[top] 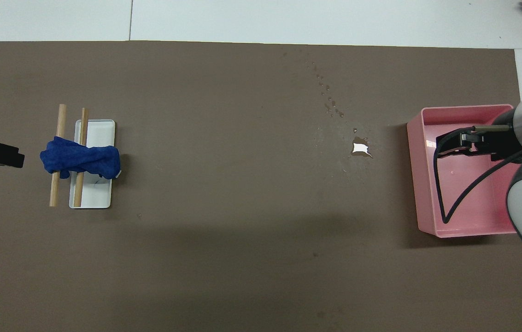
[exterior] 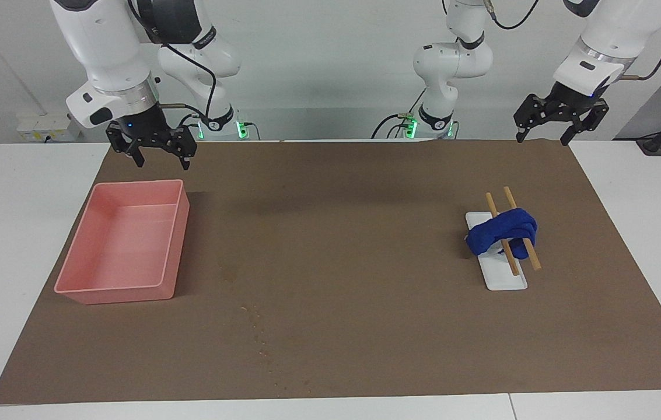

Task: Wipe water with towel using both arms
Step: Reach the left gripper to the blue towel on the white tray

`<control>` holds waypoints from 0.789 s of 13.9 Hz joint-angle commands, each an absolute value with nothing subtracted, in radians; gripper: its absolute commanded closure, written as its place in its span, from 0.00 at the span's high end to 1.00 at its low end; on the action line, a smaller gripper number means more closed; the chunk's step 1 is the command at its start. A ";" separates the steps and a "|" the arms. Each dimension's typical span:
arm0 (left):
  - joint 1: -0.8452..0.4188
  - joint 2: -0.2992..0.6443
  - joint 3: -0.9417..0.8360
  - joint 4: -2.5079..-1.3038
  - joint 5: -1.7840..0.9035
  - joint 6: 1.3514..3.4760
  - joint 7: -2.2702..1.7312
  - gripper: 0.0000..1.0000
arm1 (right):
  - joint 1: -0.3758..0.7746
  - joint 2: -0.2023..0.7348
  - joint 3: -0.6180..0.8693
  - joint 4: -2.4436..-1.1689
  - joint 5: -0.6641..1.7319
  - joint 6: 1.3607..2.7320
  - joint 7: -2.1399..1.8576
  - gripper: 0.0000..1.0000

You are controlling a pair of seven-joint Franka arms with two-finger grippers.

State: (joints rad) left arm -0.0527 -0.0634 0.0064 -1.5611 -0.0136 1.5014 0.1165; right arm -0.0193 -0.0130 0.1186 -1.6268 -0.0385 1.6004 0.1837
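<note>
No text, label, brand, number or sign can be read on anything in either view, neither on the arms nor on anything lying on the worktop

open mat (exterior: 336, 233) midway, pink bin (exterior: 126, 245), towel (exterior: 502, 233) flanking

The facing camera sits high across the table, looking toward 12 o'clock at both arm bases. The overhead camera looks steeply down from the robots' end. Both share the brown mat (exterior: 330, 326), pink bin (top: 461, 228) and white tray (exterior: 502, 283), turned 180 degrees.
</note>
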 commanded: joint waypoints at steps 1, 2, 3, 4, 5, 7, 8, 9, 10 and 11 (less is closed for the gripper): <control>-0.067 -0.072 0.015 -1.566 -0.015 1.506 0.113 1.00 | -0.031 -0.021 0.121 -1.629 -0.014 1.586 0.166 1.00; -0.067 -0.072 0.015 -1.566 -0.015 1.508 0.114 1.00 | -0.031 -0.021 0.121 -1.629 -0.014 1.586 0.166 1.00; -0.067 -0.072 0.015 -1.566 -0.015 1.508 0.114 1.00 | -0.031 -0.021 0.121 -1.629 -0.014 1.586 0.166 1.00; -0.067 -0.072 0.015 -1.568 -0.015 1.508 0.115 1.00 | -0.031 -0.023 0.121 -1.629 -0.015 1.586 0.166 1.00; -0.067 -0.075 0.015 -1.578 -0.015 1.514 0.112 1.00 | -0.031 -0.021 0.121 -1.629 -0.014 1.586 0.166 1.00; -0.055 -0.103 0.017 -1.656 -0.015 1.613 0.081 1.00 | -0.031 -0.021 0.121 -1.629 -0.014 1.586 0.166 1.00; -0.052 -0.121 0.018 -1.711 -0.014 1.687 0.080 1.00 | -0.031 -0.021 0.121 -1.629 -0.014 1.586 0.166 1.00; -0.049 -0.121 0.021 -1.753 -0.008 1.762 0.080 1.00 | -0.031 -0.021 0.121 -1.629 -0.015 1.586 0.166 1.00; -0.038 -0.115 0.021 -1.775 -0.008 1.807 0.080 1.00 | -0.029 -0.021 0.121 -1.629 -0.015 1.586 0.166 1.00; -0.023 -0.100 0.021 -1.793 -0.006 1.851 0.078 1.00 | -0.029 -0.023 0.121 -1.629 -0.015 1.586 0.166 1.00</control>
